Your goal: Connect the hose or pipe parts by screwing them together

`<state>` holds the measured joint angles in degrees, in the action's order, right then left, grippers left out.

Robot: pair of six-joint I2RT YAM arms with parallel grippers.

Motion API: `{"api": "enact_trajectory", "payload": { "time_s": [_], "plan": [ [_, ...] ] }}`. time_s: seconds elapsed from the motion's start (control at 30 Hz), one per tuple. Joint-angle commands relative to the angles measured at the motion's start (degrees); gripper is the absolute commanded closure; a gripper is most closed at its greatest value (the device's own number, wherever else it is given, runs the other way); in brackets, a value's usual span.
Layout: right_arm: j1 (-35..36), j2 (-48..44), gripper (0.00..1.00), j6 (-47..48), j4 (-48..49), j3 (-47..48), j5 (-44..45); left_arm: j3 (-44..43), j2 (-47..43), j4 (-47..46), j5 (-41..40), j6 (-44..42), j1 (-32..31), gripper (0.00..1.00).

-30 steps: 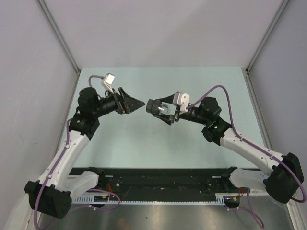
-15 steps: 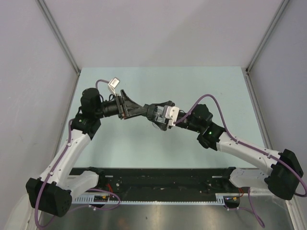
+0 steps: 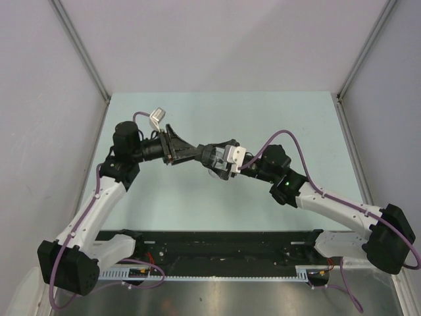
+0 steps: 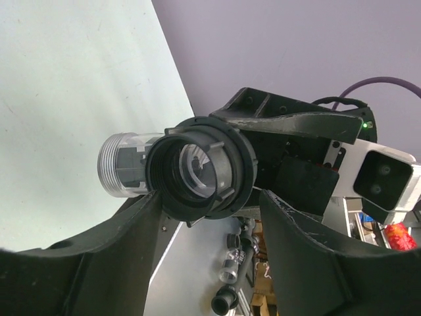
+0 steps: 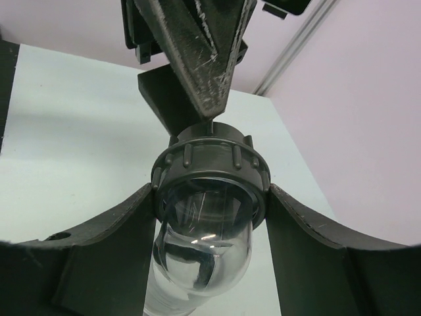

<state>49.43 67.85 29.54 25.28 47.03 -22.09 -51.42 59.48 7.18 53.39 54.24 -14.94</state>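
The hose or pipe parts hang above mid-table as one piece: a clear elbow (image 5: pixel 204 263) with a silver threaded end (image 4: pixel 118 164), and a black ribbed nut (image 5: pixel 210 158) on it. My right gripper (image 5: pixel 210 191) is shut on the nut's sides, with the elbow hanging between its fingers. From the opposite side my left gripper (image 4: pixel 210 197) is still closing its fingertips around the same nut (image 4: pixel 200 168). In the top view the left gripper (image 3: pixel 201 155) and the right gripper (image 3: pixel 216 159) meet tip to tip.
The pale green table (image 3: pixel 263 118) lies below, with grey walls on three sides. A black rail (image 3: pixel 217 243) runs along the near edge between the arm bases. Spare pipe pieces (image 4: pixel 230 270) lie off the table's side.
The two arms came together from a gap a second ago. Since then the left jaws have narrowed around the nut. The right grip has not changed.
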Motion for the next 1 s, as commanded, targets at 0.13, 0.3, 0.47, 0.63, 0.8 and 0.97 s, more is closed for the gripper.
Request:
{"api": "enact_trajectory", "payload": {
  "time_s": [0.13,0.3,0.47,0.63,0.8,0.97],
  "plan": [
    [0.3,-1.6,1.0,-1.7,4.8,-0.4,-1.2,0.5,-0.3,-4.0,2.5,4.5,1.1,0.39],
    [0.4,-2.2,1.0,-2.3,5.3,-0.4,-1.5,1.4,0.2,-4.8,3.0,4.9,1.1,0.42],
    [0.4,-1.9,1.0,-3.9,5.9,-0.4,-2.1,2.5,-0.2,-5.7,3.0,5.0,1.1,0.6],
    [0.0,-1.2,1.0,-5.9,7.8,-0.4,-3.1,3.3,-1.0,-8.9,3.6,5.4,1.1,0.8],
    [-3.5,0.1,1.0,-17.5,13.8,-0.4,-7.3,6.6,-1.7,-20.9,5.4,6.1,1.1,0.99],
    [-4.4,0.9,1.0,-22.3,18.4,-1.1,-8.6,7.5,-3.1,-24.5,4.8,-1.1,0.6,1.0]
  ]
}}
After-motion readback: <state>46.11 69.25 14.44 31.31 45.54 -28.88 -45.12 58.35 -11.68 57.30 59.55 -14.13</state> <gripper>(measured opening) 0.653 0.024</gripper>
